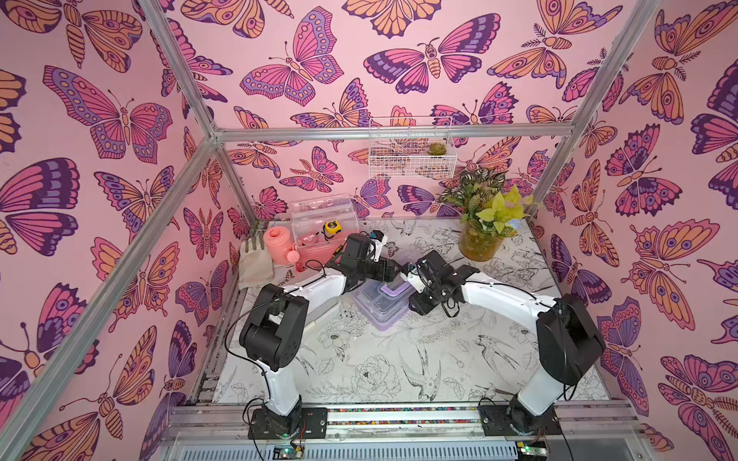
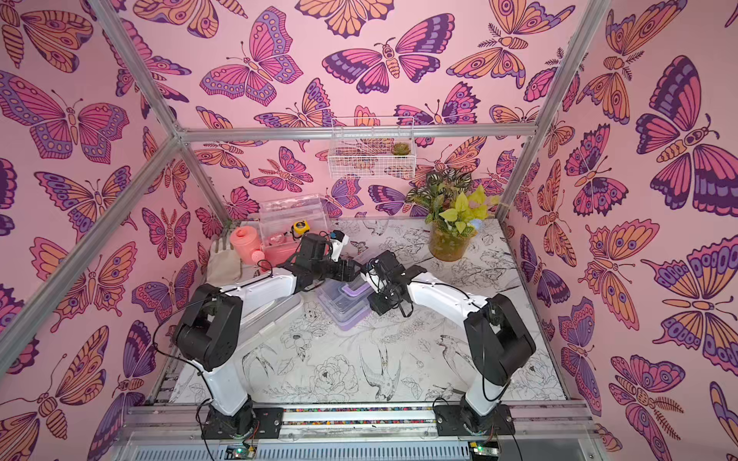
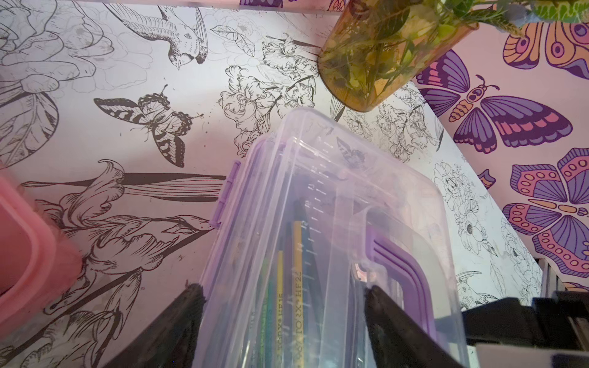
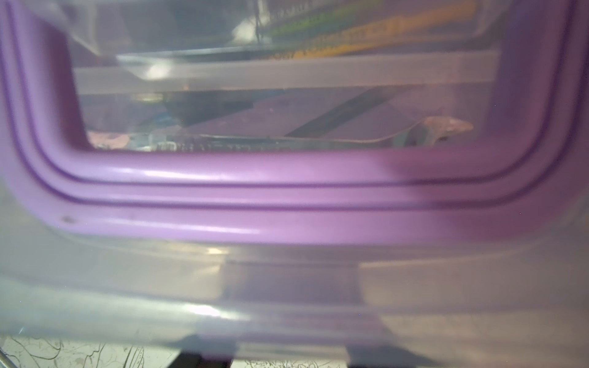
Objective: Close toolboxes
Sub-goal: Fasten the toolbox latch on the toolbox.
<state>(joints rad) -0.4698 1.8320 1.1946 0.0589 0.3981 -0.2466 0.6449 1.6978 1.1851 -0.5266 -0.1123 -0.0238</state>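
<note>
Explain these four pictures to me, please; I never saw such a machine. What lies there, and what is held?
Two robot arms stand at the table's near edge. Two views look down from above; two come from wrist cameras. On the table: a purple toolbox, lid down, in the middle; a pink toolbox, lid up; a white toolbox under the left arm; a watering can; a plant. The left end effector stands open astride the purple lid's edge. The right end effector is close against that box; whether it grips, I cannot tell.
</note>
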